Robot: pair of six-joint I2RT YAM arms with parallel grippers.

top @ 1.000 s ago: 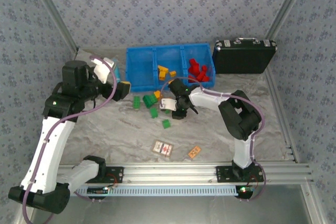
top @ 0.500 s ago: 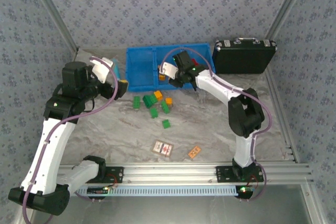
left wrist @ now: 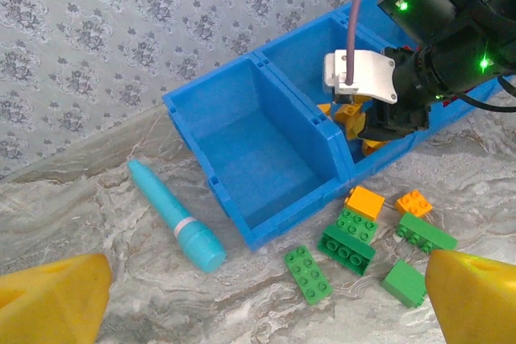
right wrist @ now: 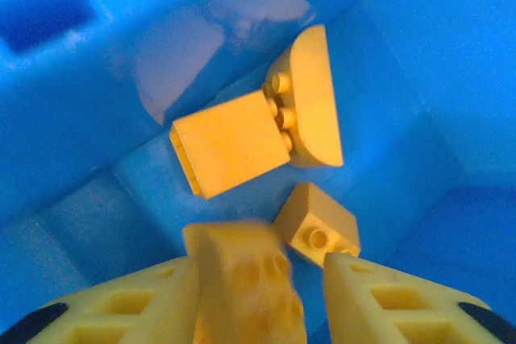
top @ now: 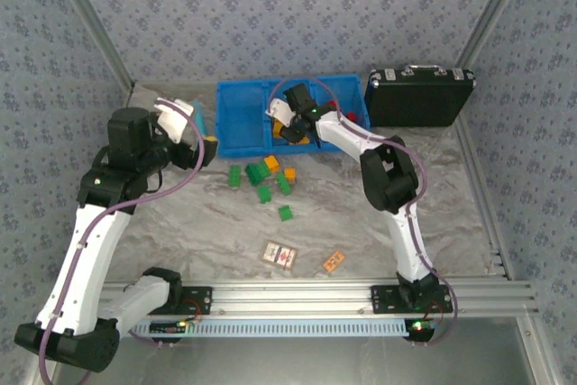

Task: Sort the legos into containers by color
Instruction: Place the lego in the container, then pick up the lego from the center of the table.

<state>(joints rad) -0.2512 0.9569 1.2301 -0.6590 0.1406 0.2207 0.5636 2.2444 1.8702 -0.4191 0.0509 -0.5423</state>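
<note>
right pincer: hanging low inside the middle compartment of the long bright blue plastic tray, jaws partway apart

what it's got: a small orange-yellow plastic brick sits blurred between the fingers. There's a sliver of gap on one side, so it looks let go rather than pinched.

why there: three more orange-yellow bricks lie on that compartment's floor, so that's plainly the yellow bin

left pincer: spread as wide as it goes, holding nothing, hovering over the marbled grey bench near the tray's front wall. It looks parked clear of the other arm.

left to sort: green bricks and a couple of loose orange ones lie on the bench just in front of the tray

left-hand compartment: nothing in it, so probably meant for the greens
</note>
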